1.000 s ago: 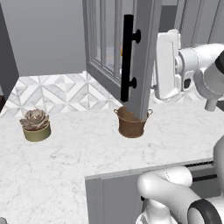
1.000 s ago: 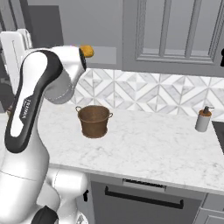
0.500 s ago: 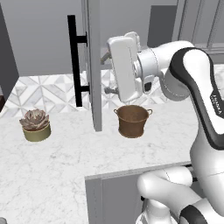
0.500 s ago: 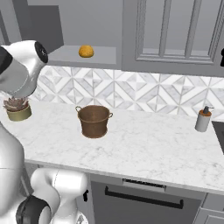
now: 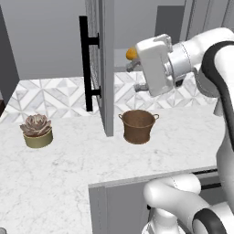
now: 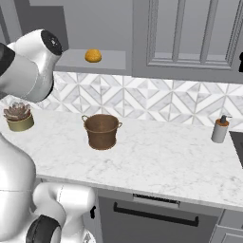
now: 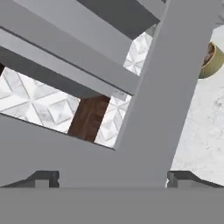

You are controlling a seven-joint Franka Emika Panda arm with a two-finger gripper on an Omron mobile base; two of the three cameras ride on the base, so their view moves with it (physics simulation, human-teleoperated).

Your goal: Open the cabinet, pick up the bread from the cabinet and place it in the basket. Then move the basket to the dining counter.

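With the cabinet door swung wide, my pincer hangs apart and empty beside it, so the bread on the shelf lies reachable above the basket.

My worktop looks like polished white marble with faint grey veins. At its twelve o'clock, the wall tiles are smooth, triangle-patterned stone. The basket reads as dull brown, ribbed metal or weave. The cabinet door is matt grey paint; its handle is matt black.
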